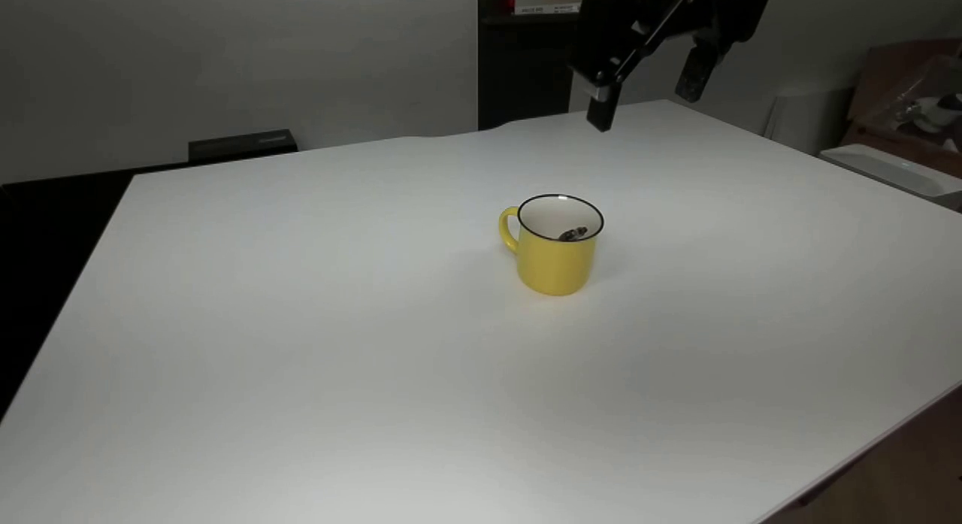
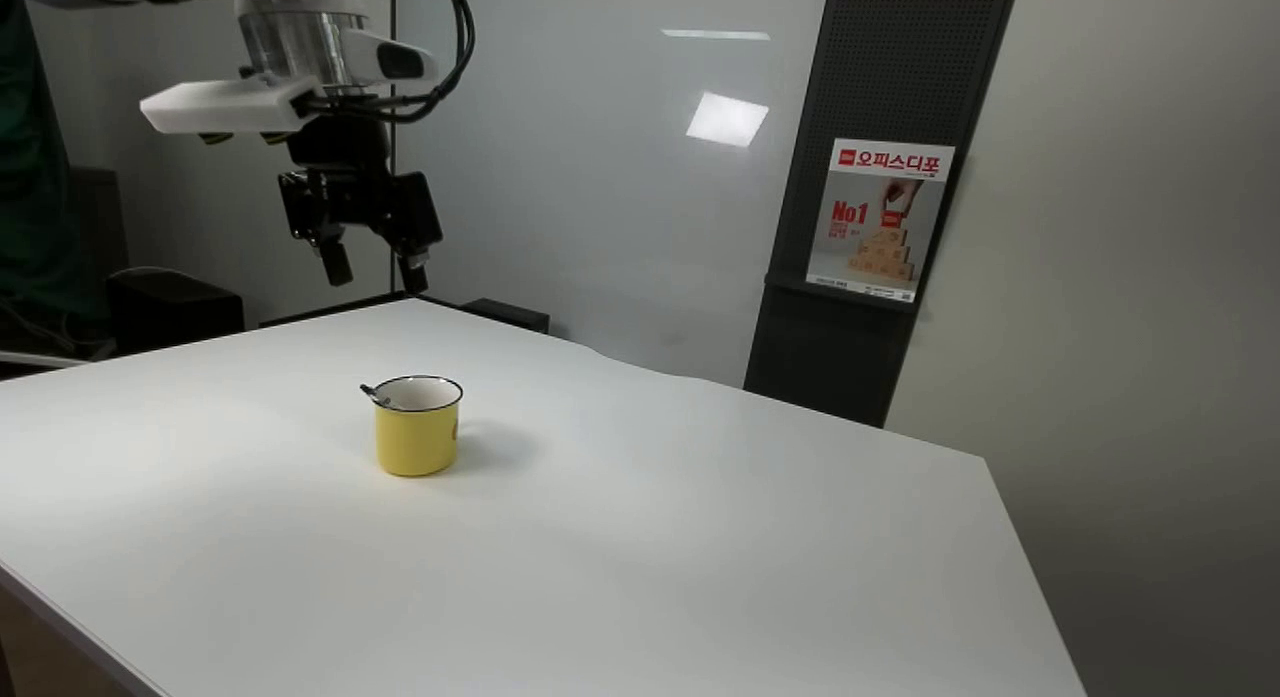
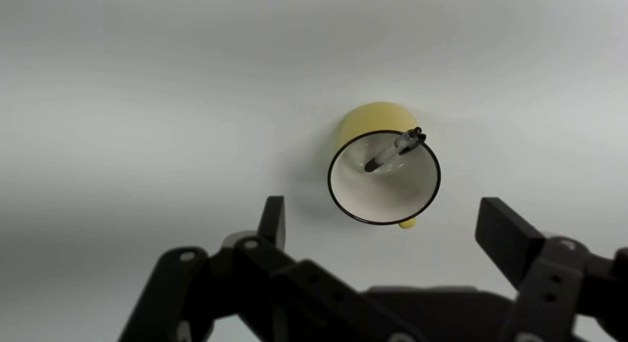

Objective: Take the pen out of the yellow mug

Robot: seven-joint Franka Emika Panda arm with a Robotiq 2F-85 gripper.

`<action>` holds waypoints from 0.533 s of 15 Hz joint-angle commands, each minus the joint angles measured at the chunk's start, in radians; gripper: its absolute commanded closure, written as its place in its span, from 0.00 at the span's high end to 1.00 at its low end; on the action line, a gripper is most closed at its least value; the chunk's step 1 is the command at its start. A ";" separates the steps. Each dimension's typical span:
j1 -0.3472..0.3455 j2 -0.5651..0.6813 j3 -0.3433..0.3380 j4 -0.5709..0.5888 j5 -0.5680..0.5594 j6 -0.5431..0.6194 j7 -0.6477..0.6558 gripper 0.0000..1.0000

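Observation:
The yellow mug (image 1: 556,267) stands upright on the white table, with its dark rim up and its loop handle at one side. It also shows in an exterior view (image 2: 415,442) and in the wrist view (image 3: 375,118). The pen (image 3: 392,149) is clear-bodied with dark ends and leans inside the mug, its clip end at the rim. In an exterior view the pen (image 2: 375,394) pokes out slightly past the rim; in the wrist view nearly all of it shows. My gripper (image 1: 645,107) is open and empty, well above the mug and apart from it; it also shows in an exterior view (image 2: 378,280).
The white table (image 1: 301,321) carries the mug. A whiteboard wall (image 2: 600,177) and a dark panel with a poster (image 2: 880,222) stand behind the table. A black box (image 2: 174,302) and a white tray-like item (image 1: 890,169) lie beyond the table's edges.

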 commanded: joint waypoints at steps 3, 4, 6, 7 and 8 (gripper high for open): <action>0.007 0.178 -0.022 0.048 -0.061 0.136 0.096 1.00; 0.010 0.205 -0.026 0.057 -0.064 0.149 0.099 1.00; 0.017 0.260 -0.036 0.078 -0.075 0.170 0.110 1.00; 0.022 0.284 -0.043 0.089 -0.080 0.177 0.113 1.00; 0.026 0.306 -0.047 0.101 -0.082 0.182 0.112 1.00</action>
